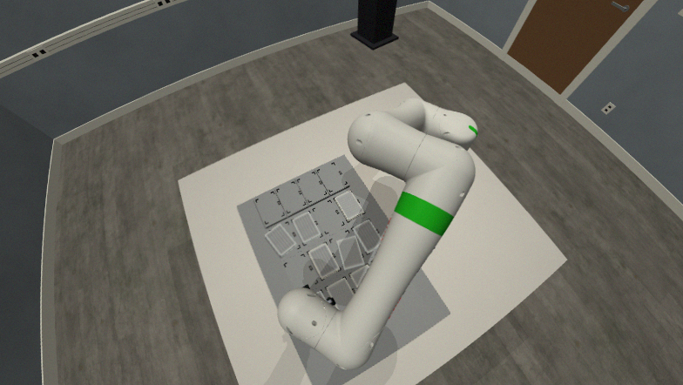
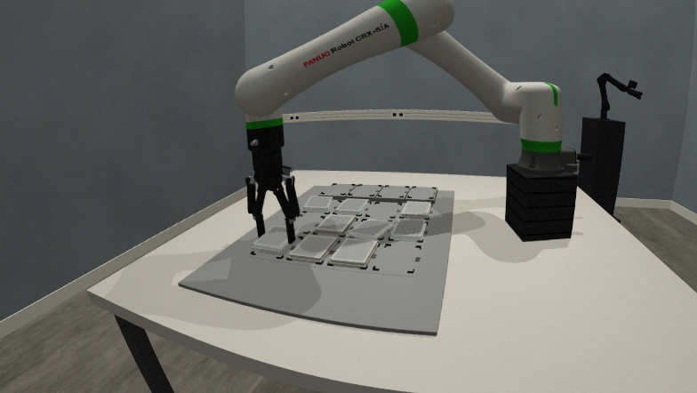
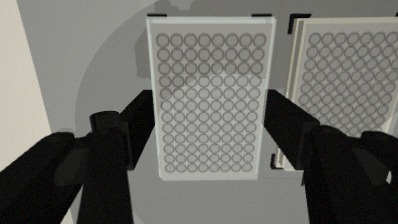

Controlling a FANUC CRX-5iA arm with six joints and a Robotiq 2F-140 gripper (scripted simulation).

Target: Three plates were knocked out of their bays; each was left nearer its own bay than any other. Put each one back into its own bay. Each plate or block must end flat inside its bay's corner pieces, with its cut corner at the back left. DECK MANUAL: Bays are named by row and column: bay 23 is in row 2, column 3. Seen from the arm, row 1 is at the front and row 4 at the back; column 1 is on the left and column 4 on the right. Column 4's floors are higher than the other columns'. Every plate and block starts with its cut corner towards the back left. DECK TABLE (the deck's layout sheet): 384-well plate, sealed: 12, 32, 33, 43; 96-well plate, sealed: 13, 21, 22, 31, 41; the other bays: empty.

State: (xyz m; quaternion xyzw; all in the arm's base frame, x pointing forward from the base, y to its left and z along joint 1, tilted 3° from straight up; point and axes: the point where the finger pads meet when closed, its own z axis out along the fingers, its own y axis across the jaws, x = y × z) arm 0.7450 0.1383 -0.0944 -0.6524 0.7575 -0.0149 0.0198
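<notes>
Tool [image 3: 212,140]: clamped across the 96-well plate's [image 3: 210,97] long sides.
Reason: to seat it squarely in its bay.

96-well plate [image 3: 210,97] level, clamped between claw [image 3: 207,132] fingers
</notes>
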